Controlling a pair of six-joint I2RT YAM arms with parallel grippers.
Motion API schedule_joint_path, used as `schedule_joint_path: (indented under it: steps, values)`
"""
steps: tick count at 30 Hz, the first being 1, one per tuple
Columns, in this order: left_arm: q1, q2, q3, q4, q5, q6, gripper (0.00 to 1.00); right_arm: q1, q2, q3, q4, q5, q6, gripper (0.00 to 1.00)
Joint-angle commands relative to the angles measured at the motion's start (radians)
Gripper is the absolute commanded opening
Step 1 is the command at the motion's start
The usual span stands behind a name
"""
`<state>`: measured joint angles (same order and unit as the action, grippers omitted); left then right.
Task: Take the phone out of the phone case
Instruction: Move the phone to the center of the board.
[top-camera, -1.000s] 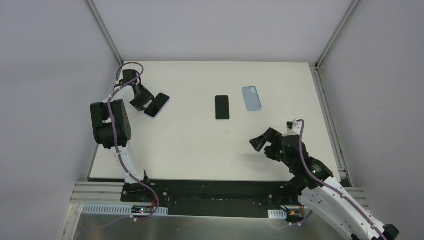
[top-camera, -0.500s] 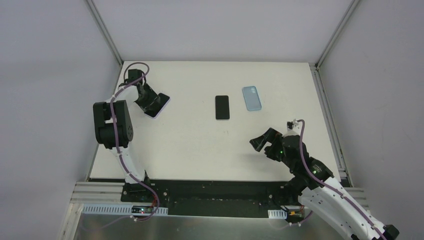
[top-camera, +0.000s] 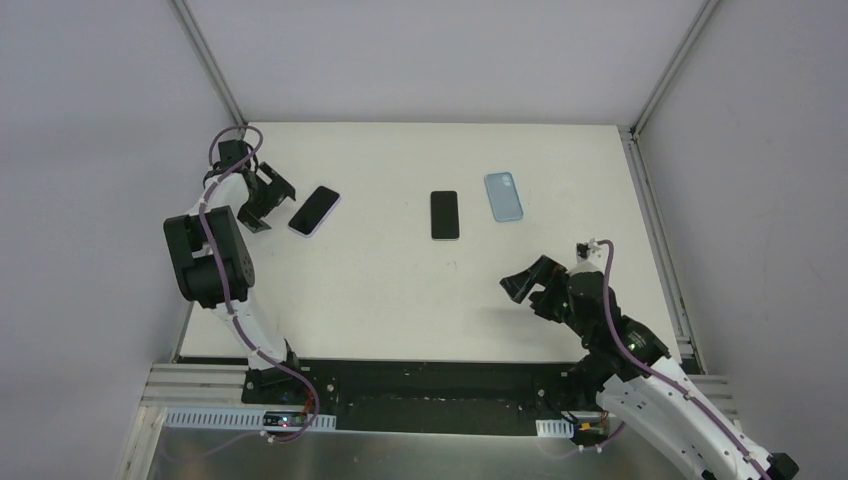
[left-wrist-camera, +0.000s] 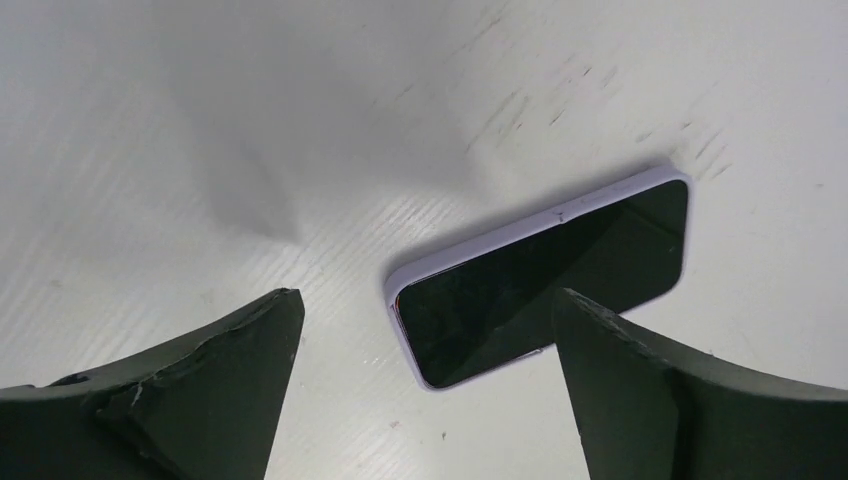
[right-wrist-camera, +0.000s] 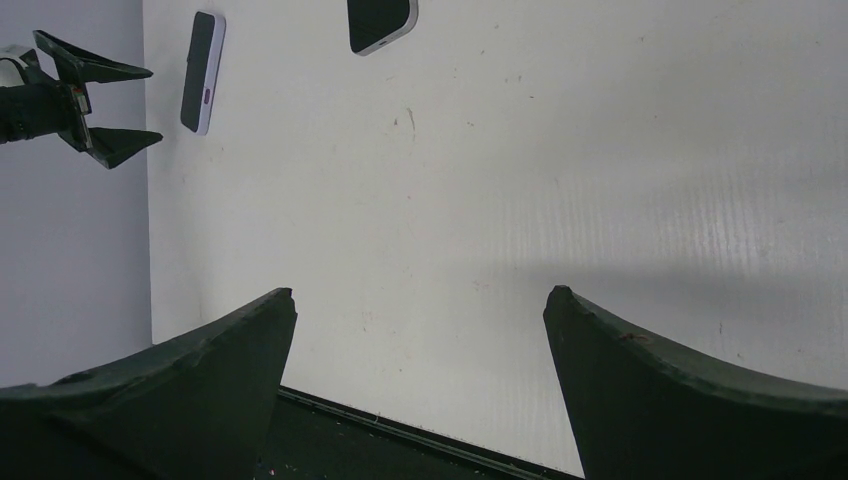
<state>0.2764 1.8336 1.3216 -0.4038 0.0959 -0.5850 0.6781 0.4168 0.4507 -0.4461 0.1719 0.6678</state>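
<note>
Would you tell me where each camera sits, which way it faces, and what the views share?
Top external: above, behind the arms, looking down at the table; left gripper, right gripper show.
Left wrist: on that wrist, looking down past its open fingers at the cased phone.
Right wrist: on that wrist, facing across the table; its open fingers show.
Shared: all three show the cased phone.

Top view: high above the near edge, far off, looking steeply down on the whole surface (top-camera: 400, 290). Left wrist view: close over the far left corner, facing down between the left tool (left-wrist-camera: 425, 295) fingers onto a cased phone (left-wrist-camera: 545, 280). Right wrist view: farther back by the near right, facing across toward the far left corner between the right tool (right-wrist-camera: 420, 295) fingers. All three views share that phone.
</note>
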Motion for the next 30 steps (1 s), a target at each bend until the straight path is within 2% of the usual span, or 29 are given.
schedule_joint_path:
  steps: [1,6,13,30]
  values:
    - [-0.016,0.062,0.013,-0.035,0.036,-0.004,0.99,-0.004,0.007,0.052,0.009,0.004,-0.008,0.99]
    - [-0.016,0.102,0.026,-0.035,0.064,-0.008,0.99,-0.005,0.006,0.055,0.001,0.012,-0.012,0.99]
    - [-0.027,0.137,0.036,-0.033,0.116,-0.014,0.89,-0.005,0.020,0.060,0.011,0.002,-0.011,0.99]
    - [-0.211,0.050,-0.002,-0.034,0.087,0.048,0.77,-0.006,-0.026,0.030,0.014,-0.001,-0.002,0.99]
